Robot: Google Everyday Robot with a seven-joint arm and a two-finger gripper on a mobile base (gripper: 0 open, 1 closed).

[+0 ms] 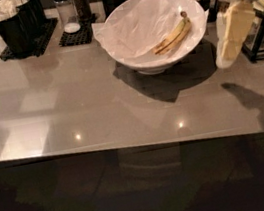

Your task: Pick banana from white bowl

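The banana (174,35) lies in the bowl's (137,62) right half, its long axis slanting toward the far-right rim. The gripper (226,55) hangs just right of the bowl, above the desk (72,113). Its jaws are open. The reach likely goes left.

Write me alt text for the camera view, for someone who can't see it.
A banana lies on crumpled white paper inside a white bowl on a glossy grey table. The robot's pale yellow hand hangs beside the bowl at the picture's right, clear of the banana. Black holders stand along the table's far edge.
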